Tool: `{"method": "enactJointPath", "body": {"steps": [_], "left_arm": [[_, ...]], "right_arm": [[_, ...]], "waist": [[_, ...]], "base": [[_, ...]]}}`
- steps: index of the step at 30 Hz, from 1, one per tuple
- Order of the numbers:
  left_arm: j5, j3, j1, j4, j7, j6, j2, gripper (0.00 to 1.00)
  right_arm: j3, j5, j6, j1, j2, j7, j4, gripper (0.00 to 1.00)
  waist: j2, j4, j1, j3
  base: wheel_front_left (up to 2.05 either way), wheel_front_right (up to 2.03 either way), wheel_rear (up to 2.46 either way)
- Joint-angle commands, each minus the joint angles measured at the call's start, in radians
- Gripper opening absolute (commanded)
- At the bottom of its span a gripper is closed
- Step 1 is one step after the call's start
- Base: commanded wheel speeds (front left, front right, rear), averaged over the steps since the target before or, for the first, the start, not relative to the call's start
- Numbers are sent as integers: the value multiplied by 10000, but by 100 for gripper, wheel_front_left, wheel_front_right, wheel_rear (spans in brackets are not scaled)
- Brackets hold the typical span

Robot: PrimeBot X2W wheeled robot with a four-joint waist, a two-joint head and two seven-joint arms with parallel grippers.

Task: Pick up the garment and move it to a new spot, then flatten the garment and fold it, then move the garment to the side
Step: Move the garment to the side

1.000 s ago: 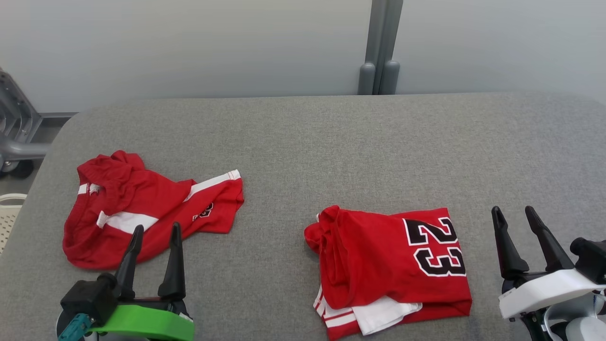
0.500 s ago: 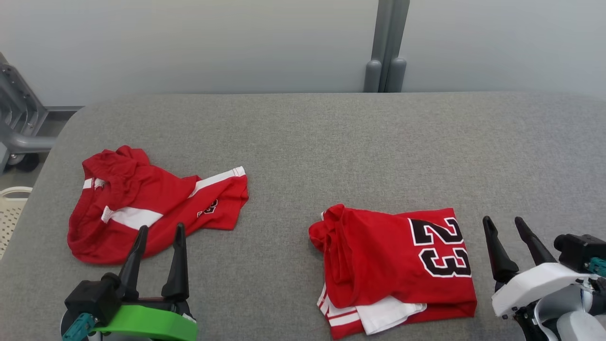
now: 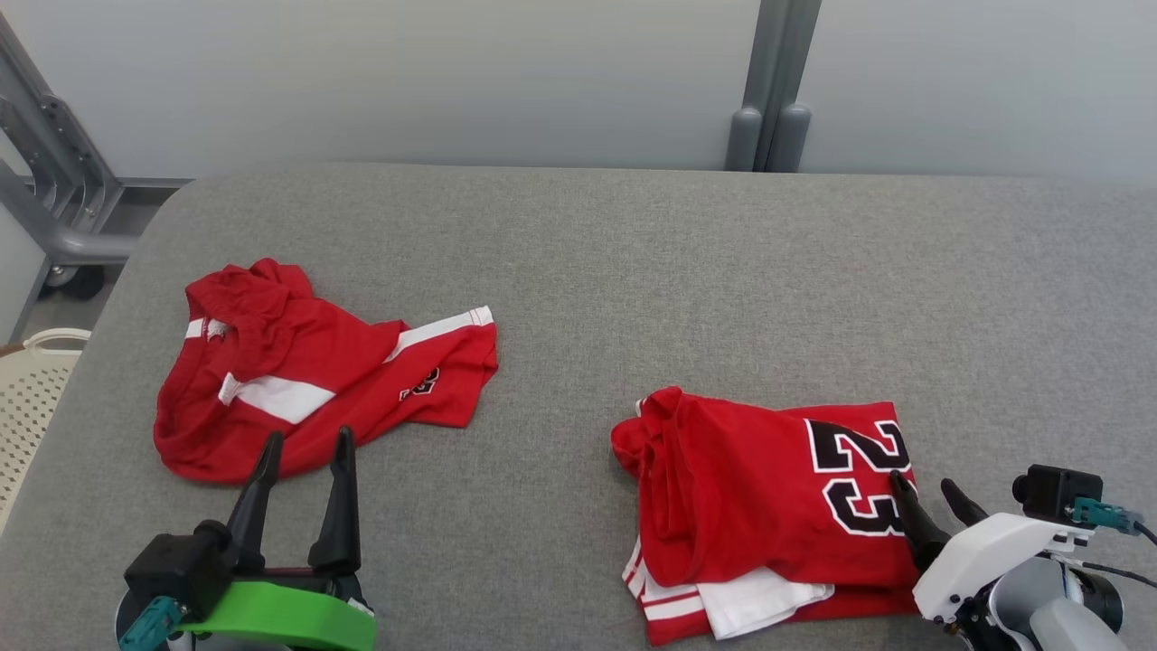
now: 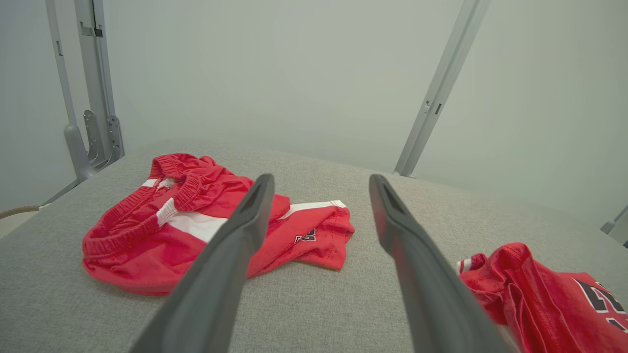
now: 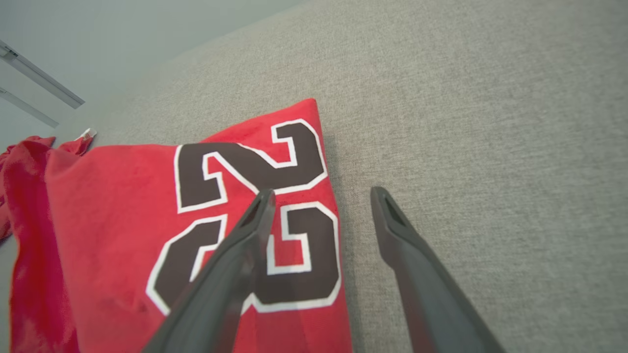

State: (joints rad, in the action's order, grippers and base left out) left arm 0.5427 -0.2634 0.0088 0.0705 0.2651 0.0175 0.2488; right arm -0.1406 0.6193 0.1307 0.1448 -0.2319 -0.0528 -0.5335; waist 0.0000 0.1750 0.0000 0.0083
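Jersey (image 3: 750, 488) lying folded right of centre on table (image 3: 633, 253), near front edge; folding looking done, move-aside step beginning
Left: crumpled shorts (image 3: 298, 380) lying untouched
Left gripper (image 3: 307, 436) hovering just before shorts, fingers spread wide, holding nothing, unchanged
Right gripper (image 3: 922, 481) having swung in from bare table at right, now tipping over jersey's right edge, fingers wide apart, gripping nothing yet
Head camera turning meanwhile; cloth itself not moving
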Motion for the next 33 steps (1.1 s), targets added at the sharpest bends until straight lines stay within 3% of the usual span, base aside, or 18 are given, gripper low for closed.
{"method": "enactJointPath", "body": {"steps": [1, 11, 20, 21, 22, 23, 33], "left_arm": [[-93, 2, -168, -24, 6, 7, 66, 100], [-83, -10, -208, -26, 6, 47, 65, 100], [-68, -33, -175, -26, 7, 75, 31, 100], [-62, -33, -184, -20, 7, 74, 32, 100], [-59, -29, -192, -16, 7, 74, 34, 100], [-51, -20, -201, -13, 7, 73, 40, 100], [-36, 6, -138, 5, 7, 86, 41, 100]], "right_arm": [[-32, 279, 2, 155, -64, 130, -179, 100], [-671, 1581, 2, 962, -378, 1791, -1105, 100], [-1161, 2348, 2, 1160, -599, 2573, -793, 98], [-1200, 2395, 2, 1153, -605, 2574, -782, 47], [-1225, 2442, 2, 1158, -619, 2534, -771, 19], [-1247, 2475, 2, 1162, -645, 2490, -772, 0], [-1471, 2628, 2, 1253, -856, 1810, -682, 0]], "waist": [[0, 18, 0, 27], [0, 36, 0, 141], [0, 120, 0, 129], [0, 128, 0, 129], [0, 138, 0, 130], [0, 145, 0, 130], [0, 129, 0, 81]], "base": [[0, 0, 0], [0, 0, 0], [0, 0, 0], [0, 0, 0], [0, 0, 0], [0, 0, 0], [0, 0, 0]]}}
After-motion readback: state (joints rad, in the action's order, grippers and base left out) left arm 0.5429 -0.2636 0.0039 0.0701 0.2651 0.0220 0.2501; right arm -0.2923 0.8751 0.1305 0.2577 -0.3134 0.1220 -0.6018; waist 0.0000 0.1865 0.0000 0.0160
